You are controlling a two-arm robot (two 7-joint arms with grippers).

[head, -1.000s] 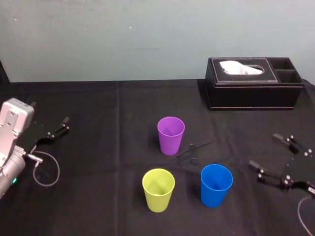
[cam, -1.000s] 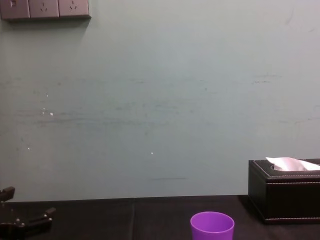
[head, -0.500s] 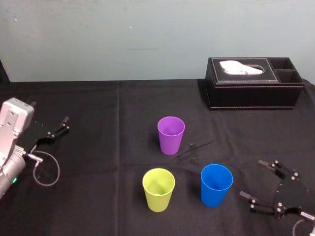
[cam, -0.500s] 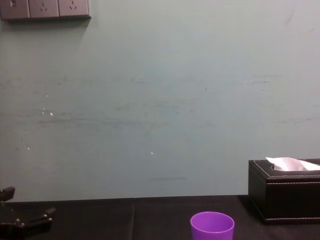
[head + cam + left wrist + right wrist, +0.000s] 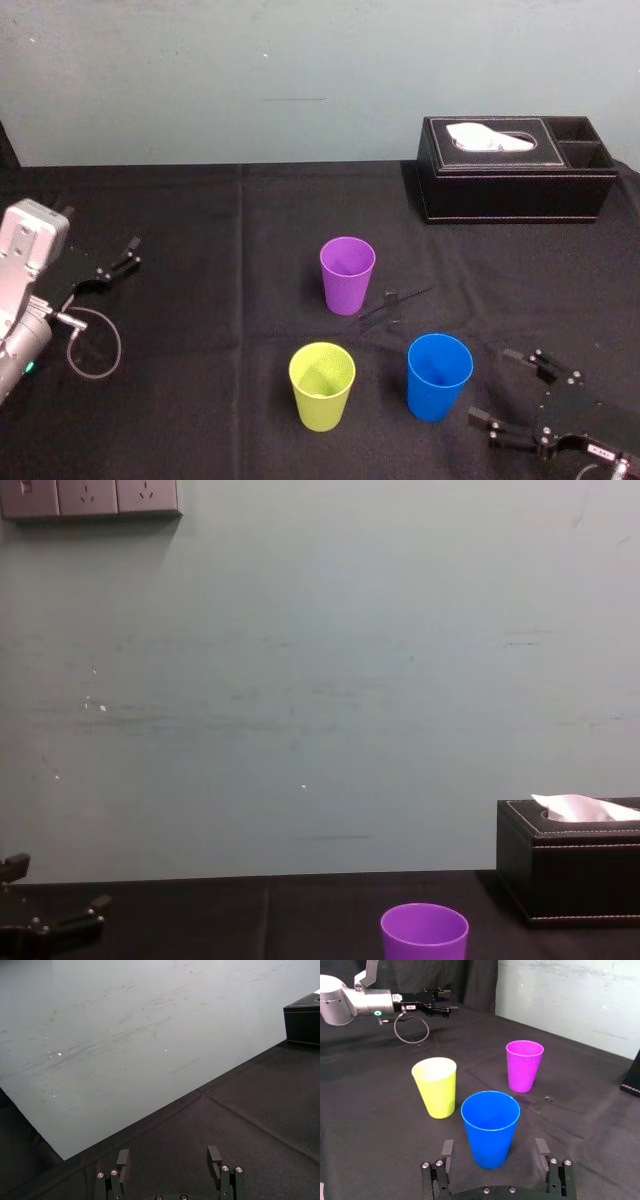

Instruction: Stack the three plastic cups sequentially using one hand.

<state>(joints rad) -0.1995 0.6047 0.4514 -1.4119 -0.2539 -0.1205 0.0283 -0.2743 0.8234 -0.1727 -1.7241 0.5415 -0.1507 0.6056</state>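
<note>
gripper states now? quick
Left gripper: open, empty, parked far left.
Right gripper: open, empty, just right of the blue cup, not touching it.

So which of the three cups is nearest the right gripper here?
The blue cup, directly ahead of the open right gripper; the yellow-green cup and purple cup stand farther off. The left gripper sits parked.

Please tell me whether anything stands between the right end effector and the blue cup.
Nothing visible does. The open right end effector sits just right of the blue cup, with only bare black cloth between them.
</note>
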